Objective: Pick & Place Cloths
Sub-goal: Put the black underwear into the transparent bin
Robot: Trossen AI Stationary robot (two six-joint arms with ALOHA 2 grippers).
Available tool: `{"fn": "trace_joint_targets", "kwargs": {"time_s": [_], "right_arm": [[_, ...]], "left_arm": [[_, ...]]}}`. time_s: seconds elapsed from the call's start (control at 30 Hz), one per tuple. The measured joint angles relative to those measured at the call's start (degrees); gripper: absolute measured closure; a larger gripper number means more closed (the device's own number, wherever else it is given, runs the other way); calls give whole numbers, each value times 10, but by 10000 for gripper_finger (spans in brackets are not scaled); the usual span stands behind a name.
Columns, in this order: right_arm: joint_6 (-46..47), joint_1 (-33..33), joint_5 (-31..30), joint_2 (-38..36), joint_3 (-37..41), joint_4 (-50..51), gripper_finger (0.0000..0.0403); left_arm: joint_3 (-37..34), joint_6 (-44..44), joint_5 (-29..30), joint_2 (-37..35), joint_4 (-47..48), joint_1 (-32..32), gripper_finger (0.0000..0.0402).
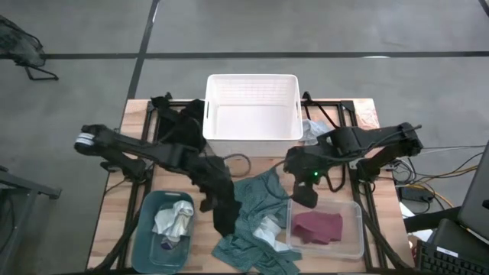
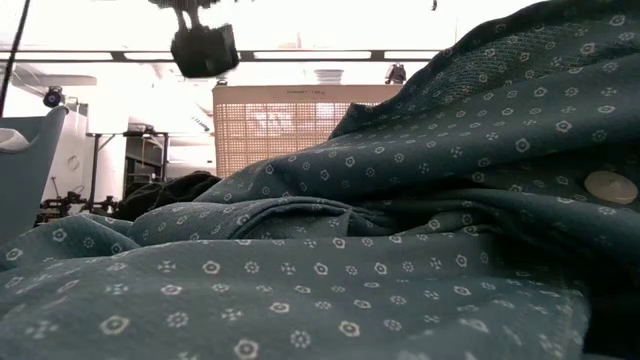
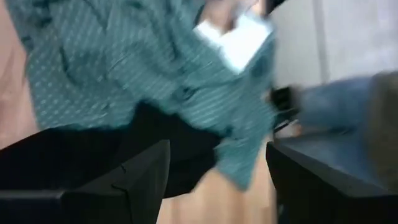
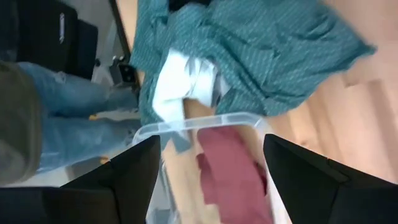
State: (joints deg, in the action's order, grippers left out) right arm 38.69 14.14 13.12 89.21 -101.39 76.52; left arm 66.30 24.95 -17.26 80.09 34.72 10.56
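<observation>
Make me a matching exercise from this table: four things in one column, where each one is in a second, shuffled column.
Things:
1. maroon cloth
2. white-grey cloth
3. teal-green cloth
4. white bin

Places:
A. at the table's far edge, in the middle
B. in the clear bin
C. spread on the table between the two near bins
D. in the teal bin

Pairs: 1-B, 2-D, 3-C, 4-A
</observation>
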Motion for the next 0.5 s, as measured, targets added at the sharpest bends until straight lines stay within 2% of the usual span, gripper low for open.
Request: {"fn": "trace_joint_targets", "kwargs": {"time_s": [0.13,0.37,0.5], "right_arm": [[-7,-6,-31,0,-10,-2,140],[-13,-16,-48,0,-32,-5,163],[-27,-17,-77,0,-46,-8,171]], "left_arm": [[0,-47,15,49,14,-3,131],[0,-105,19,124,9,-3,131],[0,-133,45,164,7,-3,131]]}}
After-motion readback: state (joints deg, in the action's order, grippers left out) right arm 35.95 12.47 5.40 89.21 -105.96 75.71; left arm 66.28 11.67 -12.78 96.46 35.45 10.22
